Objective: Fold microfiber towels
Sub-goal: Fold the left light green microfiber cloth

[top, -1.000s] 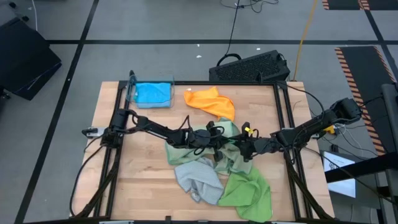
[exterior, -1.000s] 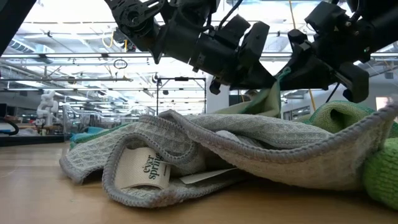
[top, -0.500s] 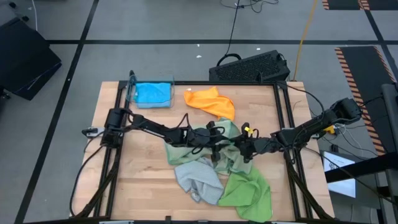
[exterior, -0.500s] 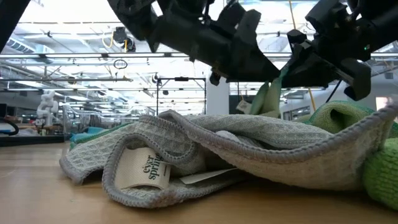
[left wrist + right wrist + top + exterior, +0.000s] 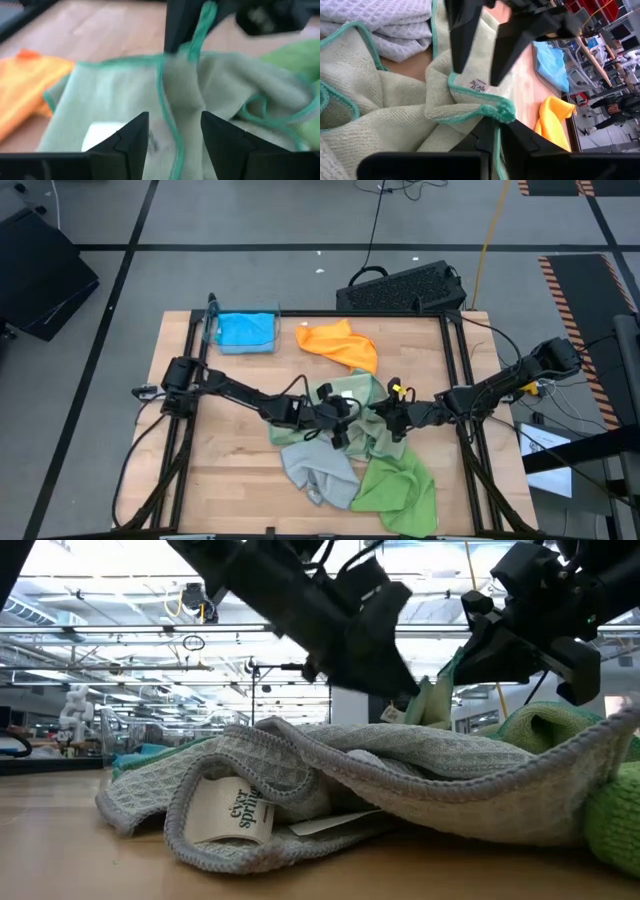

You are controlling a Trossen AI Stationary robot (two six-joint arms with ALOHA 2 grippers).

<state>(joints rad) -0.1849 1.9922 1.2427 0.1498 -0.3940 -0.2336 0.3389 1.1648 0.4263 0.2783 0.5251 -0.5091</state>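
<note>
A pale sage green towel (image 5: 345,393) with a teal hem lies bunched at the table's middle, on a heap with a light grey towel (image 5: 315,465) and a bright green one (image 5: 400,485). My right gripper (image 5: 495,131) is shut on the pale green towel's hem. My left gripper (image 5: 175,122) stands open just left of it. Its fingers are apart over the same towel, and I see no touch. An orange towel (image 5: 340,345) and a blue towel (image 5: 245,330) lie at the far side. My right gripper pinches a folded bit of the pale green towel's teal-hemmed edge (image 5: 492,111) between its two fingers. It comes from the table's right. That bit is raised and hangs a little below the fingers (image 5: 432,698), slack. The towel's other parts lie on the heap.
A dark keyboard-like case (image 5: 405,288) sits beyond the far edge. Black frame rails (image 5: 190,350) run along the table's left and right sides. Bare wood (image 5: 225,450) shows at the near left.
My left gripper has opened and let go of the pale green towel. It has drawn back a little toward the table's left and near side. The raised bit of towel now hangs from my right gripper alone.
</note>
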